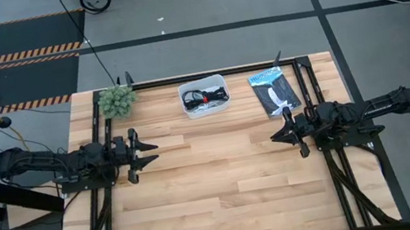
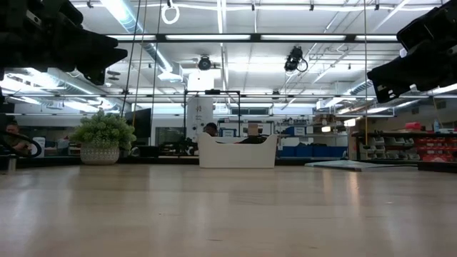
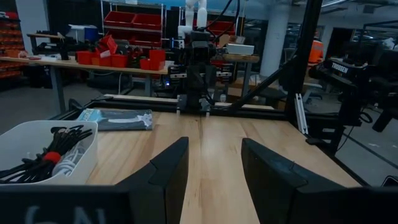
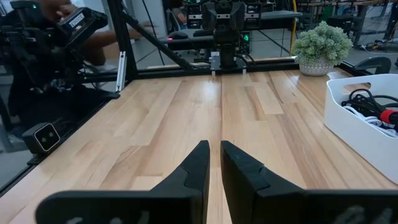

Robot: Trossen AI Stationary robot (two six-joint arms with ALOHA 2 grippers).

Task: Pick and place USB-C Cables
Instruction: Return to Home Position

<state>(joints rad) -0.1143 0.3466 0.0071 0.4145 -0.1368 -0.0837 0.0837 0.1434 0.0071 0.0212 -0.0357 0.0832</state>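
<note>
The USB-C cables lie coiled together inside a white bin [image 1: 204, 97] at the table's far middle. A black one with a red tie [image 1: 207, 96] and a white one [image 1: 202, 109] show; the others cannot be told apart. The cables also show in the left wrist view [image 3: 48, 159] and the right wrist view [image 4: 375, 107]. My left gripper [image 1: 150, 152] hovers open and empty over the table's left side, pointing right. My right gripper [image 1: 274, 136] hovers shut and empty over the right side, pointing left. Both stand nearer than the bin.
A flat black-and-blue printed packet [image 1: 274, 92] lies at the far right. A green fuzzy plant in a pot [image 1: 117, 101] stands at the far left corner. Bare wood [image 1: 219, 179] lies between and in front of the grippers. Black frame rails run along the table's edges.
</note>
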